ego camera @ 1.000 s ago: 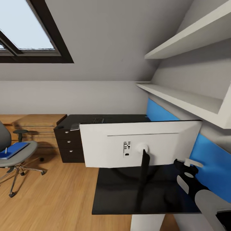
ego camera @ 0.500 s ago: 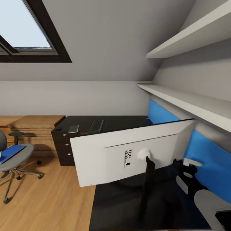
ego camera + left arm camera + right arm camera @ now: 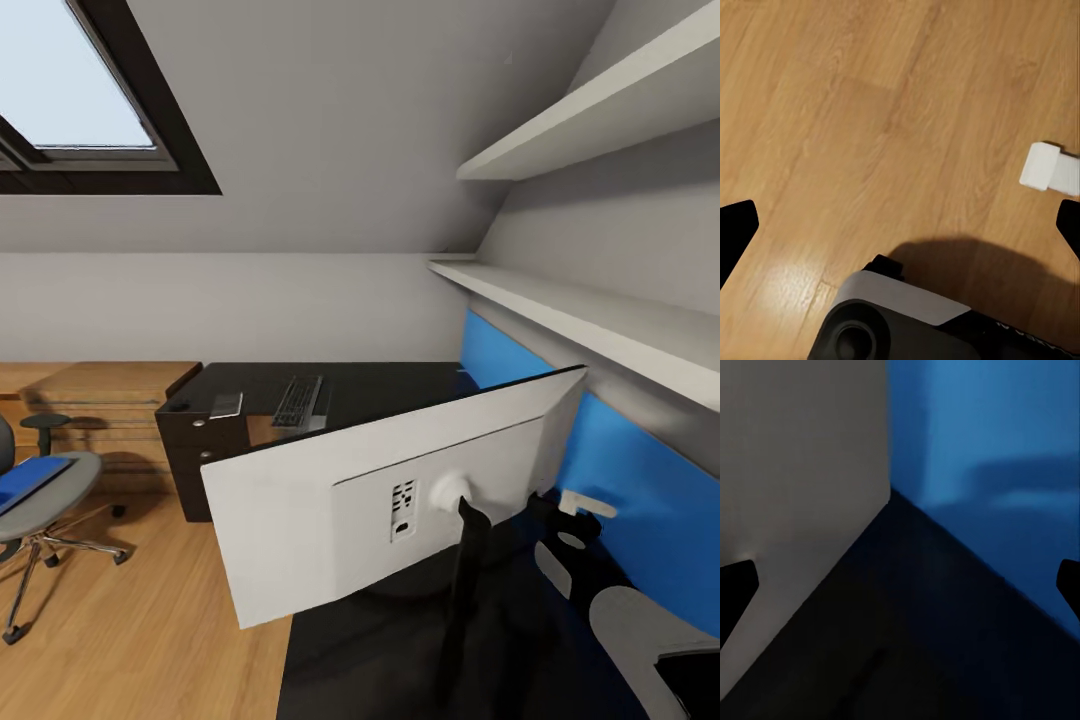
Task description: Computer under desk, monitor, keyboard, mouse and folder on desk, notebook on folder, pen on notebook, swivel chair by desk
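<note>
We see the monitor (image 3: pixel 390 500), white back toward us, now turned about its stand on the near end of the desk (image 3: pixel 400 385), its left end swung toward us past the desk's edge; a second ago it stood squarer to us. The keyboard (image 3: pixel 299 400) lies near the desk's far left corner, uncovered since then. The folder (image 3: pixel 30 482) rests on the swivel chair (image 3: pixel 45 500). Our right gripper (image 3: pixel 900 585) reaches behind the monitor near the blue wall panel (image 3: pixel 640 500), fingers spread wide; our left gripper (image 3: pixel 900 225) hangs open-fingered over the wood floor (image 3: pixel 870 112).
</note>
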Motion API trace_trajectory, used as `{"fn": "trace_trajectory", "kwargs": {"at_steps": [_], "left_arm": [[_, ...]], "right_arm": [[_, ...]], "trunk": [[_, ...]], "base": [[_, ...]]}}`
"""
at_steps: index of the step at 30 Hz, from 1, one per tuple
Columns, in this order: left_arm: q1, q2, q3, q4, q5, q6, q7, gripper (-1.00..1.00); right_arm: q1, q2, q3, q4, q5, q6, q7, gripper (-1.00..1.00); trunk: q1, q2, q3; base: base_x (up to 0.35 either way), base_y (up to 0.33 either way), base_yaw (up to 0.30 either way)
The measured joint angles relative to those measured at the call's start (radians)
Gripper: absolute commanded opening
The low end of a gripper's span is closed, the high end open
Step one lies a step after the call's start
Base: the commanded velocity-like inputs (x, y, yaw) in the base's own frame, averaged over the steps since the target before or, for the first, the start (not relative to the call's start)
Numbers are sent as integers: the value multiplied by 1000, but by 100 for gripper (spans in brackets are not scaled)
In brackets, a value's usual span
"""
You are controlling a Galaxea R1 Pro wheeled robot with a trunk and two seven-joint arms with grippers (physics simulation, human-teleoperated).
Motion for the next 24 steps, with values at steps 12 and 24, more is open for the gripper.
{"fn": "trace_trajectory", "kwargs": {"at_steps": [12,24], "left_arm": [[0,-1,0,1,0,-15,0,100],[0,-1,-1,1,0,-15,0,100]], "right_arm": [[1,8,-1,2,5,-4,3,100],[1,8,3,1,6,-5,8,100]], "trunk": [[0,0,0],[0,0,0]], "base": [[0,0,0],[54,-28,0]]}}
